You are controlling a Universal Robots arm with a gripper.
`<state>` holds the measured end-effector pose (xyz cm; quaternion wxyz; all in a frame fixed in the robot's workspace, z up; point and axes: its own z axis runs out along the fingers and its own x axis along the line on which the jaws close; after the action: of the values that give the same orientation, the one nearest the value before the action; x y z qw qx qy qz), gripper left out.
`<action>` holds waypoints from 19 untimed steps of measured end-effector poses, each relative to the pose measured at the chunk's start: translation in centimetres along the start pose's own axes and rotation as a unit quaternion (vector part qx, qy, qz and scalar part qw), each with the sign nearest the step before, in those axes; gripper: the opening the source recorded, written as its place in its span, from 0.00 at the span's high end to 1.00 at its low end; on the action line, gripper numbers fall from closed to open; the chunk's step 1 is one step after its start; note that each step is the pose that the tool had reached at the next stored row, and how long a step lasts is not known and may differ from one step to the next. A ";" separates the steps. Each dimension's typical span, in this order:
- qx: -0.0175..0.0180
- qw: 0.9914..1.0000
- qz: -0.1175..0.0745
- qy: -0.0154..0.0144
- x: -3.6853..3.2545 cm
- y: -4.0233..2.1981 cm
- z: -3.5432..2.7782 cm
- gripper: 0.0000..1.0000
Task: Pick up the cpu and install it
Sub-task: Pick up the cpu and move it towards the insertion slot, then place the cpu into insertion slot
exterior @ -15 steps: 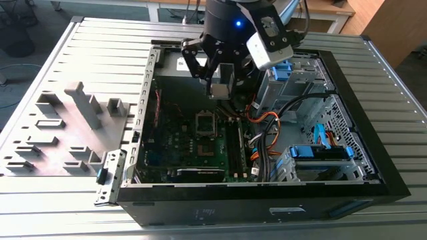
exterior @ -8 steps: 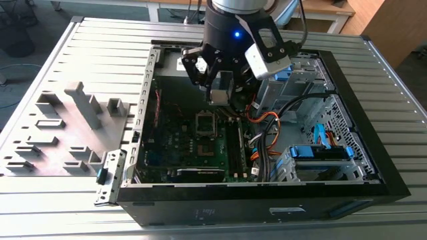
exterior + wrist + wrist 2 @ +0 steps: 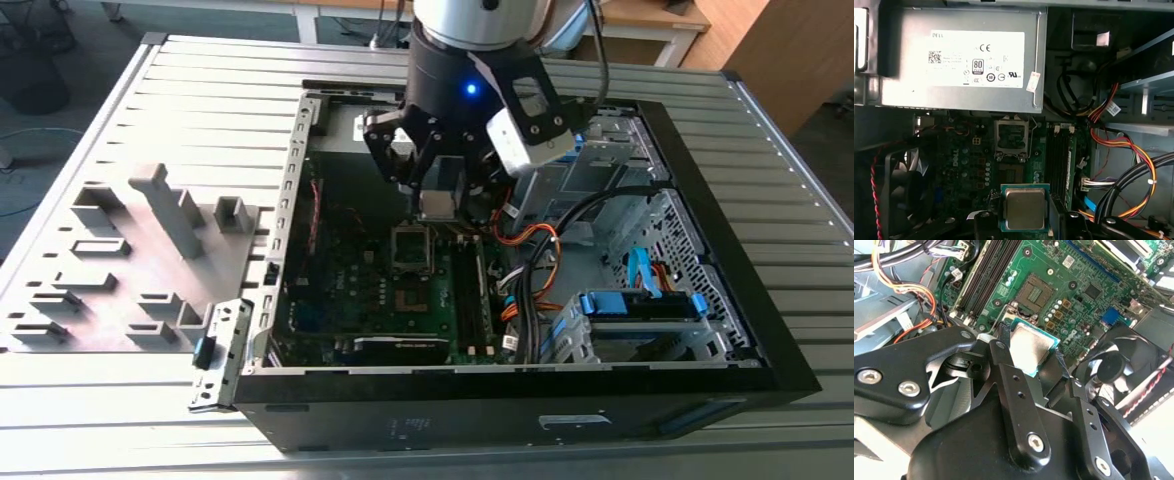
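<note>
- The black metal pincer (image 3: 1031, 354) is clenched on the cpu (image 3: 1034, 346), its matte fingers (image 3: 1003, 357) pressing two opposite edges.
- The cpu is a flat square with a dull silver-grey lid and a green rim, held above the green board (image 3: 979, 165).
- Below the pincer lies the socket (image 3: 1012, 140), a brown square beside an open steel frame.
- Long narrow slots (image 3: 1056, 160) run beside the socket, and a round black fan (image 3: 1114, 365) sits on its other side.
- Farther out are a grey sheet-metal box (image 3: 959, 60) and glossy orange, yellow and red wires (image 3: 1114, 140).
- All of this lies in an open black case (image 3: 534, 420) on a counter (image 3: 200, 90) of ribbed grey slats.
- A grey plastic tray (image 3: 120, 260) with upright blocks stands well apart from the pincer, at the exterior view's left.
</note>
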<state>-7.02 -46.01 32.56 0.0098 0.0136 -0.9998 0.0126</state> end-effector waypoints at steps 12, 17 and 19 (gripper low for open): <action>-0.001 1.000 0.000 0.000 -0.01 -0.29 1.23 0.53; -0.001 1.000 0.000 0.000 -0.01 -0.29 1.23 0.53; -0.001 1.000 0.000 0.000 -0.01 -0.29 1.24 0.53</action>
<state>-7.03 -46.33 31.33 0.0098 0.0136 -0.9998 0.0120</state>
